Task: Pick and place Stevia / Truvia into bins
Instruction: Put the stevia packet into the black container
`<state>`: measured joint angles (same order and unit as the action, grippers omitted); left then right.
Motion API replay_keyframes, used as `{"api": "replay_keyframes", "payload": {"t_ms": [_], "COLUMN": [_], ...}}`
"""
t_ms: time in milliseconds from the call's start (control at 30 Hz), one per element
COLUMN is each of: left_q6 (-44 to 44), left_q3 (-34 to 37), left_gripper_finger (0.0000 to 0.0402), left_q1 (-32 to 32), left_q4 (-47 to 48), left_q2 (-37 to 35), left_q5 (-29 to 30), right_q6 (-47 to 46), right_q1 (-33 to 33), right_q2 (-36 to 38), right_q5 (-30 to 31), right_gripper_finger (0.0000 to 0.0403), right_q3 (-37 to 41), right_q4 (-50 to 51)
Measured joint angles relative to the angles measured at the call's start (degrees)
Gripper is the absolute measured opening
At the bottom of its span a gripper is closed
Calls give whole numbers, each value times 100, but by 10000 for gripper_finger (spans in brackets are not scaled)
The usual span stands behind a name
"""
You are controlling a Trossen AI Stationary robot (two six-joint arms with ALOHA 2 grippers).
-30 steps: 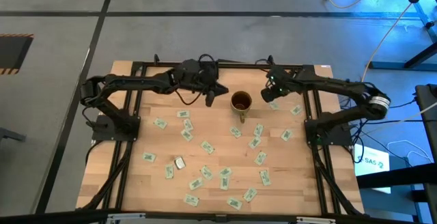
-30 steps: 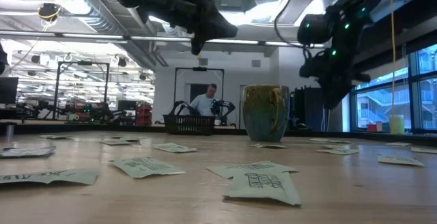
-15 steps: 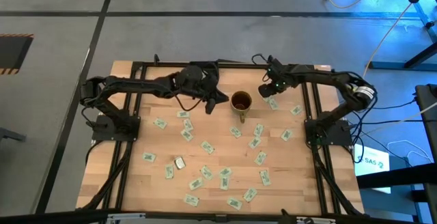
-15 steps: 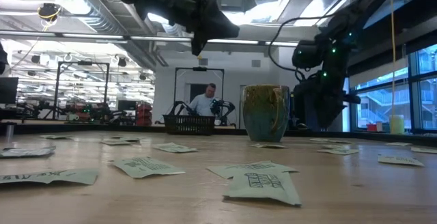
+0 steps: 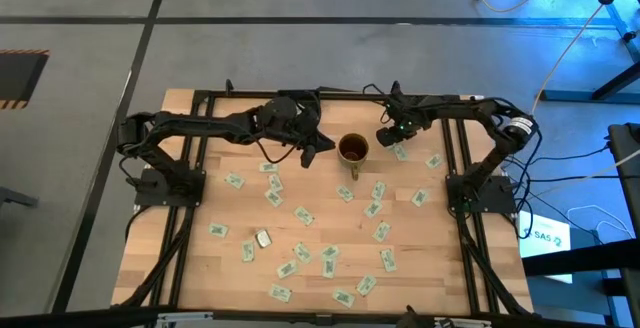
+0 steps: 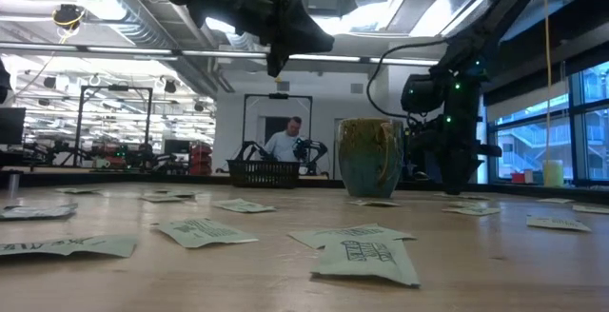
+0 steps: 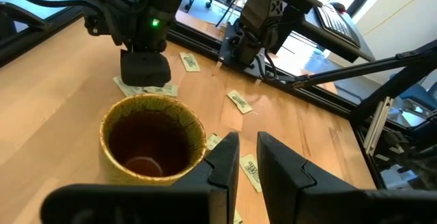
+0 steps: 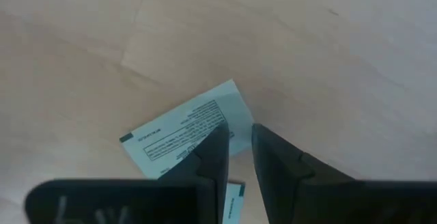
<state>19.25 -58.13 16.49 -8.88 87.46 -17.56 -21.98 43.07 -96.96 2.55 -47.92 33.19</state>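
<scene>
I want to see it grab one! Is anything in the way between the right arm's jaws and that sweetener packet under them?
Nothing visible. The right gripper hangs right over a white packet on bare wood beside the mug, jaws slightly apart. The left gripper waits on the mug's other side.

The sachet (image 8: pixel 186 136) lies partly hidden behind the right gripper's (image 8: pixel 237 149) jaws, perhaps touching.
</scene>
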Motion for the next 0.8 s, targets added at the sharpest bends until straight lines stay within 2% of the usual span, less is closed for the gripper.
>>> {"api": "replay_keyframes", "payload": {"t_ms": [167, 400, 600, 800], "left_q6": [-5, -4, -1, -46], "left_q3": [0, 0, 0, 0], "left_gripper_finger": [47, 47, 47, 47], "left_q1": [0, 0, 0, 0], "left_q4": [-1, -1, 11, 189], "left_q2": [0, 0, 0, -30], "left_q5": [9, 22, 2, 3], "right_q6": [62, 294, 404, 579], "right_q1": [0, 28, 28, 37], "right_q2": [-79, -84, -22, 551], "right_q5": [-13, 39, 53, 80], "right_gripper_finger": [61, 8, 6, 2], "right_q3": [-9, -3, 2, -321], "right_q4": [-4, -92, -92, 51]}}
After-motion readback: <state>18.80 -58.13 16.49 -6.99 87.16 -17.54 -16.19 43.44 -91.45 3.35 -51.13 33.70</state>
